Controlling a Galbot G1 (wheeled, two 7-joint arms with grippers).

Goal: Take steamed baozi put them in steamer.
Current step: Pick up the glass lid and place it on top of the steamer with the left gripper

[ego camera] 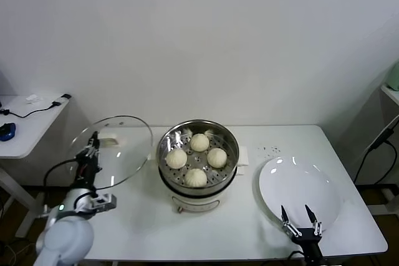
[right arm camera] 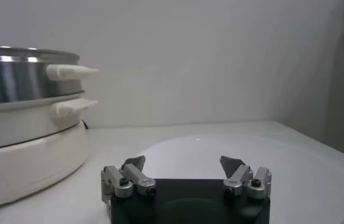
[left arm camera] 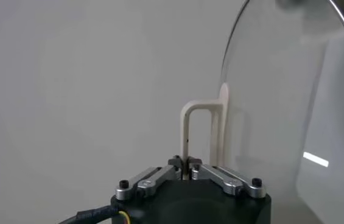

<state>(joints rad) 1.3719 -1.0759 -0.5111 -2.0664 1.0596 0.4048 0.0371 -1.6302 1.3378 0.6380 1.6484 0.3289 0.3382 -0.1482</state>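
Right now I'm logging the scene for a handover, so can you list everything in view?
buns: four, cream-white, inside the steamer
steamer: one, shiny steel on a white base, table centre
glass lid: one, clear with a white handle, held tilted left of the steamer
plate: one, white, empty, right of the steamer
table: one, white
side table: one, white, far left, cables on it
left end effector: shut on the lid handle
right end effector: open, over the plate's near edge

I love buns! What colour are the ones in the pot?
Pale cream-white, all four baozi, seen best in the head view.
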